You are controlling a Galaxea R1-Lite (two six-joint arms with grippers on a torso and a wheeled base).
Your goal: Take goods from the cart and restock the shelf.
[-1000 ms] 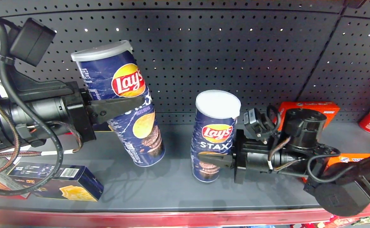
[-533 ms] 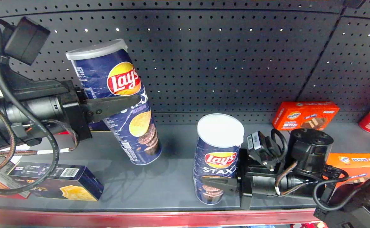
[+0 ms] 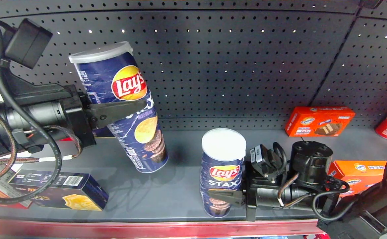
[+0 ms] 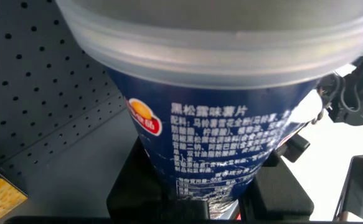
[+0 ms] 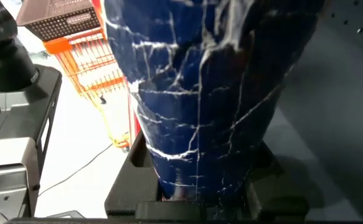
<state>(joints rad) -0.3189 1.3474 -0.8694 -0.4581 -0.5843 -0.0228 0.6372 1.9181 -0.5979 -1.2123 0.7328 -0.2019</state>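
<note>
chip can (image 3: 113, 83): clamped mid-body in left gripper (image 3: 139, 107), tilted, base at shelf (image 3: 180, 189), contact unclear. second chip can (image 3: 223, 156): clamped low in right gripper (image 3: 217, 192), upright, near shelf front edge. likely light, stiff, thin-walled, smooth. grip mid-body, moderate squeeze.

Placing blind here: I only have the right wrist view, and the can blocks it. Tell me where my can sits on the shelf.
Observer: The right gripper holds the right can upright near the front edge of the shelf. I cannot tell whether its base touches down.
Operator: Now report the left arm.
Observer: The left gripper holds the left can tilted, lid leaning toward the left, well apart from yours.
</note>
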